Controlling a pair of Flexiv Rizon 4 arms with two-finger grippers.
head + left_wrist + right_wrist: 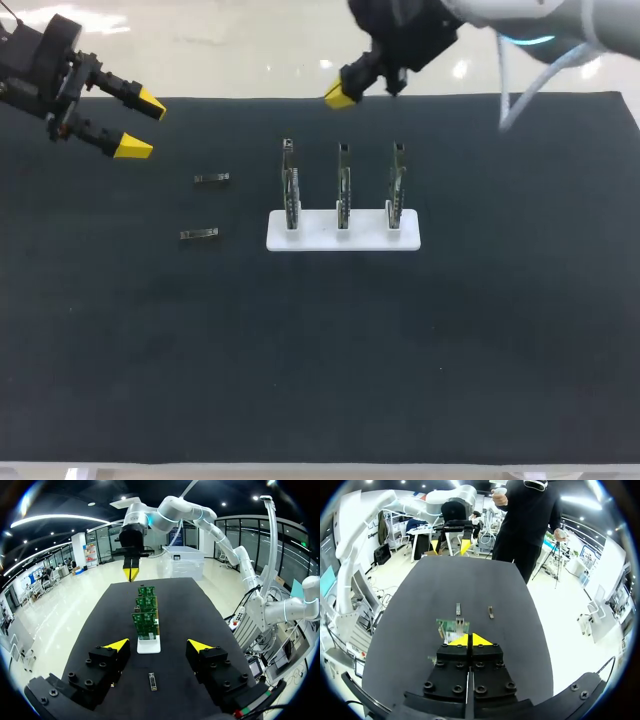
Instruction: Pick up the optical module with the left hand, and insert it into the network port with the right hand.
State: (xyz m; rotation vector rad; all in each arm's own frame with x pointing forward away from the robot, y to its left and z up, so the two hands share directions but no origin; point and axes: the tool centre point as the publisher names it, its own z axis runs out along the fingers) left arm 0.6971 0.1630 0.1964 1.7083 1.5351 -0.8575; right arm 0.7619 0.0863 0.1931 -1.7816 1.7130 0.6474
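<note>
- Left gripper [140, 125] hangs above the black table [500, 350], well out from the left end of the white stand [343, 236] and farther back than it. Its two yellow-tipped fingers are spread wide and hold nothing.
- Right gripper [340, 96] hangs in the air behind the stand, over the table's far edge and roughly in line with the middle board. Its yellow tips are pressed together with nothing between them.
- Three green boards [343, 185] stand upright in a row on the stand, one slotted at each end and one in the middle.
- Two modules lie flat on the table, well to the left of the stand and apart from each other. The far module [211, 179] is level with the boards' upper halves, and the near module [199, 234] is level with the stand's base. Neither touches the stand or a gripper.
- From the left wrist, the stand [148, 645] and boards [145, 612] line up ahead of the open fingers. One module lies on the table on the gripper's side of the stand, but which of the two it is cannot be told. The right gripper [131, 572] hangs beyond the far end of the stand.
- From the right wrist, the boards [452, 626] sit just ahead of the closed tips. Both modules lie beyond the stand, and the left gripper [451, 545] is farther off still.
</note>
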